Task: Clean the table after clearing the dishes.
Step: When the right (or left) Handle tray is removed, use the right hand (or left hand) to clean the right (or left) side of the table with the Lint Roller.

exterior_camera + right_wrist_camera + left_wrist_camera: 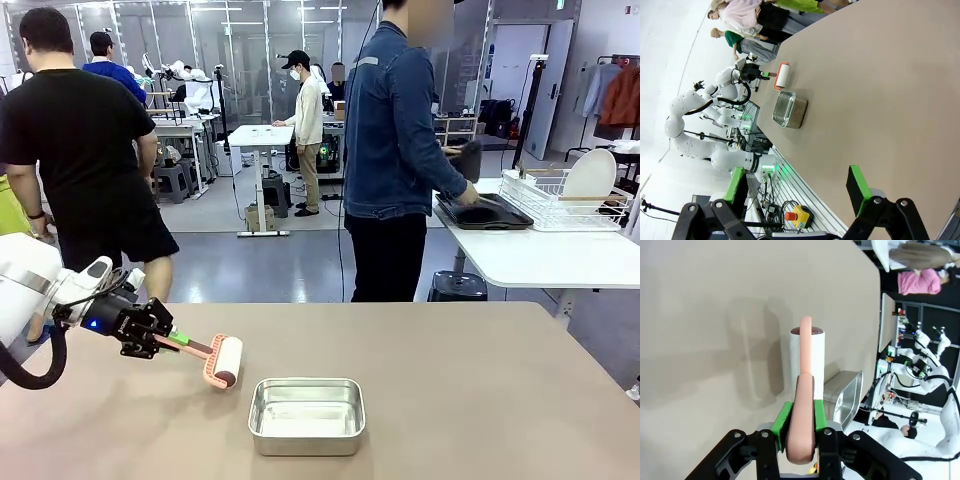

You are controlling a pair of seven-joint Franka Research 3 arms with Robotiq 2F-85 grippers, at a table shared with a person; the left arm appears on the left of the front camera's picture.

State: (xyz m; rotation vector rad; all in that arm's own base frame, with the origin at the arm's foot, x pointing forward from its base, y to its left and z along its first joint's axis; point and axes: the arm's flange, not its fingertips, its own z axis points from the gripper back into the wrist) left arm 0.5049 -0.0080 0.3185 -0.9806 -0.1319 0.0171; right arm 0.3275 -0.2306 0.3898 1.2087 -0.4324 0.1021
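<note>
Left gripper [160,338] pinches the pink roller [222,361] at lower left of the table [480,370], beside the steel pan [306,414]; right gripper [795,200] spread wide.

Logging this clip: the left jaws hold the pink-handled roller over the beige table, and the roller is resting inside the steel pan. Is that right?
Not quite. The left gripper does grip the roller by its pink handle over the table, but the roller is outside the steel pan, to its left. The front view shows the pan empty.
</note>
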